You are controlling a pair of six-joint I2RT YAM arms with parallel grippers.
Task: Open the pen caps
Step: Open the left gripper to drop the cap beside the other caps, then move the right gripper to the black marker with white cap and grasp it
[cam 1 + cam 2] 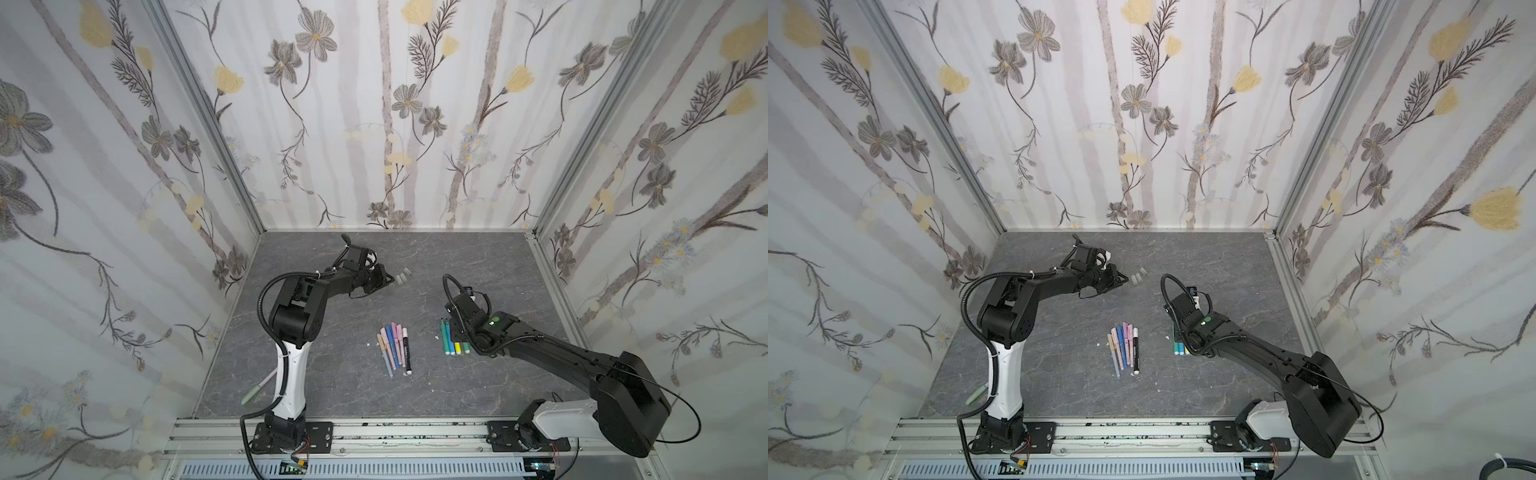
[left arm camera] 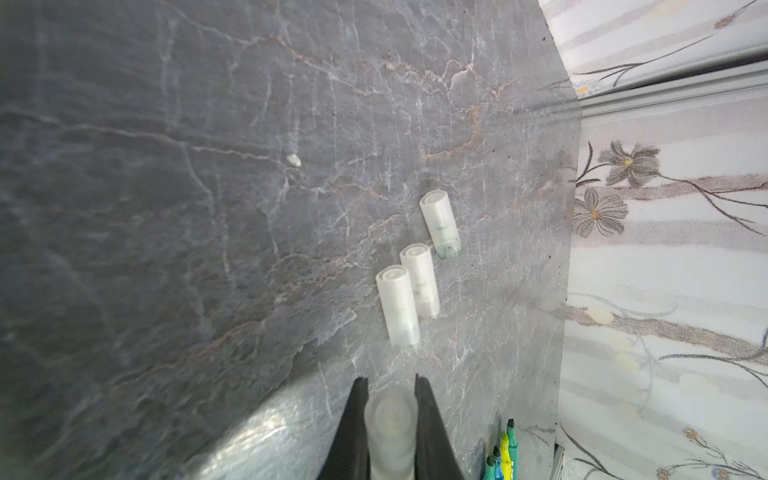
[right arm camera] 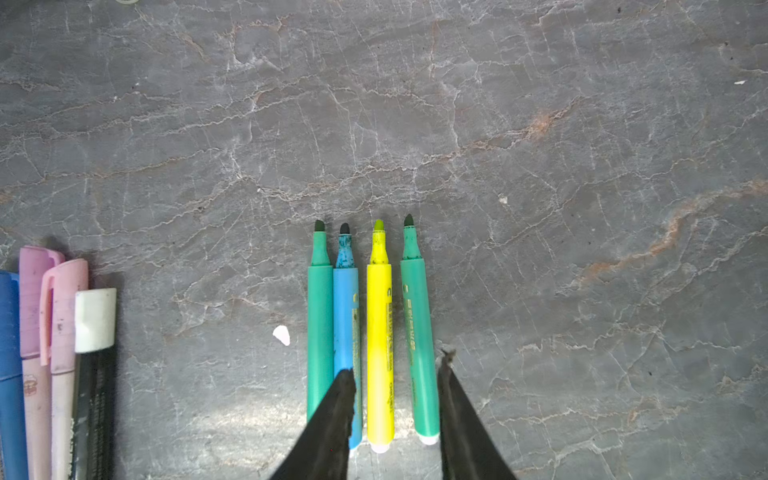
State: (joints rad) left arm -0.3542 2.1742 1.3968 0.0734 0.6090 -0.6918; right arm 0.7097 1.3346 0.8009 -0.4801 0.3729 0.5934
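At the lower left of both top views, a pale green pen is seen lying on the counter beside the left arm. Higher up, left of the middle, 1 frosted cap is pinched by the left end effector. Just right of it, 3 loose caps are laid on the counter, 2 of them touching. In the middle, 6 capped pens are lined up side by side. To the right, the right end effector is held spread over 4 uncapped pens.
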